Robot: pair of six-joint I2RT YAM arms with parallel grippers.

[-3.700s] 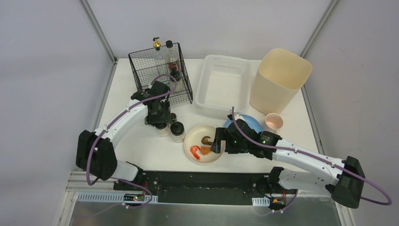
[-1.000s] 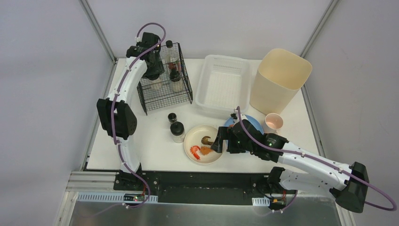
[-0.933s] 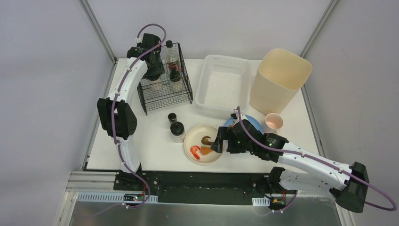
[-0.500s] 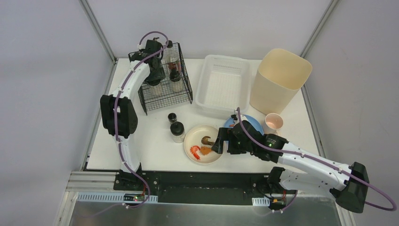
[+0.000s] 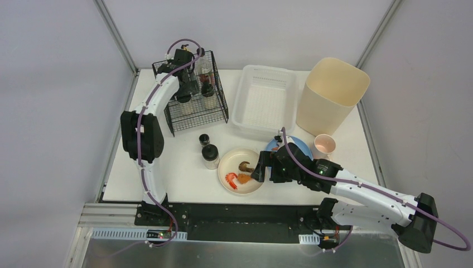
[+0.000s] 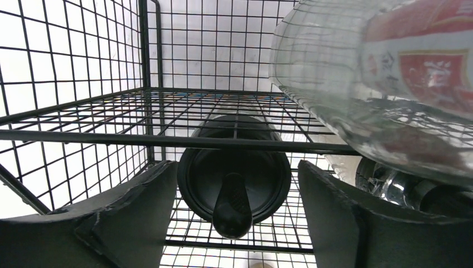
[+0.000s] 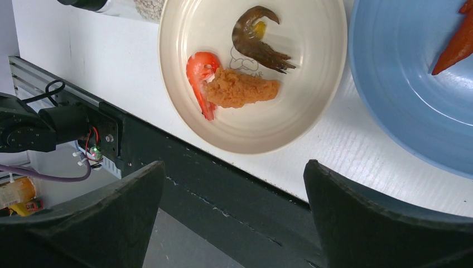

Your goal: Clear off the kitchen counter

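The white kitchen counter (image 5: 178, 173) holds a cream plate (image 5: 241, 170) with an orange shrimp (image 7: 199, 72), a fried piece (image 7: 240, 89) and a dark curled piece (image 7: 254, 39). My right gripper (image 5: 257, 169) hovers open and empty over the plate's near right rim; in the right wrist view (image 7: 234, 164) it sits over the counter's front edge. My left gripper (image 5: 187, 89) is inside the black wire basket (image 5: 192, 111). In the left wrist view (image 6: 235, 165) its fingers stand apart on either side of a black-lidded jar (image 6: 234, 173), with gaps on both sides.
Two black-lidded jars (image 5: 210, 156) (image 5: 204, 139) stand left of the plate. A blue plate (image 5: 298, 146) with an orange-red item (image 7: 460, 42) and a pink cup (image 5: 324, 144) lie right. A white slotted basket (image 5: 265, 100) and beige bin (image 5: 332, 92) stand behind. Bottles (image 6: 390, 72) fill the wire basket.
My left arm carried a jar from the counter into the wire basket and, over the last second, shifted slightly right inside it. My right arm has barely moved.
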